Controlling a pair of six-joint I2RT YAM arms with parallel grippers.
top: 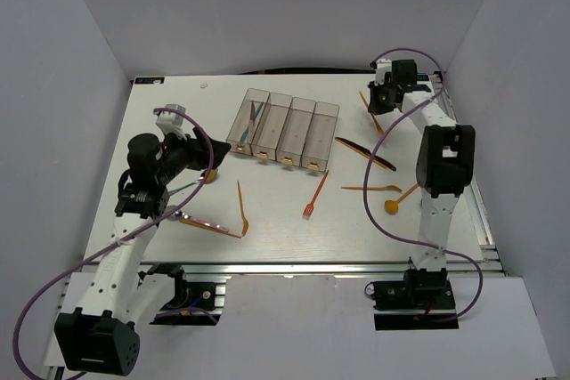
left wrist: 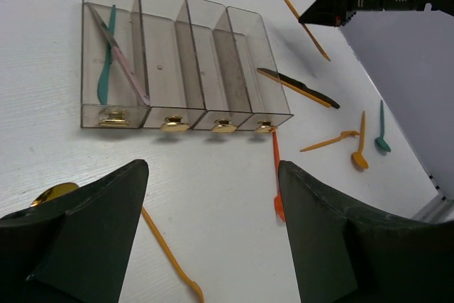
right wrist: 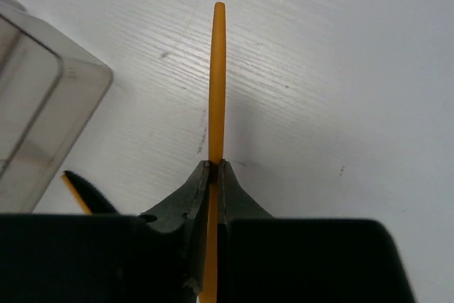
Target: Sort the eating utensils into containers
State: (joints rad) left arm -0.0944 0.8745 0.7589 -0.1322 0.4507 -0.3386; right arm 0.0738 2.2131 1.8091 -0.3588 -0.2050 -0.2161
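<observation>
Orange utensil (right wrist: 217,69), clamped edge-on between the closed fingers of the right end effector (right wrist: 215,167) near the far right corner of the surface (top: 285,224). Left end effector (left wrist: 213,172) hangs over the left side with its fingers apart. Four joined clear bins (top: 278,126) sit toward the far edge; the leftmost holds a teal utensil (left wrist: 106,69) and a grey utensil (left wrist: 124,65). Red fork (top: 313,195) and several orange pieces lie loose in front of and to the right of the bins.
</observation>
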